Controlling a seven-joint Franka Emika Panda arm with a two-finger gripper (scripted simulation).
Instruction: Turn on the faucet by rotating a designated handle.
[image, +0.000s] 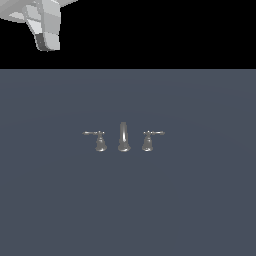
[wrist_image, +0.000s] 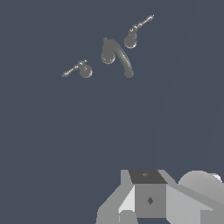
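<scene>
The faucet (image: 124, 137) is a small grey metal three-piece set in the middle of the dark grey-blue surface: an arched spout with a lever handle on each side. The designated handle (image: 99, 140) is the one on the exterior view's left, its thin lever pointing outward. In the wrist view the set lies far off, with the spout (wrist_image: 117, 57) between this handle (wrist_image: 82, 70) and the other one (wrist_image: 133, 37). My gripper (image: 47, 44) hangs high at the exterior view's upper left, far from the faucet and touching nothing. Only part of it (wrist_image: 148, 201) shows in the wrist view, and its fingers are not clear.
The right-hand handle (image: 148, 140) mirrors the designated one. The flat grey-blue surface (image: 200, 200) spreads all around the faucet, with a black background behind it.
</scene>
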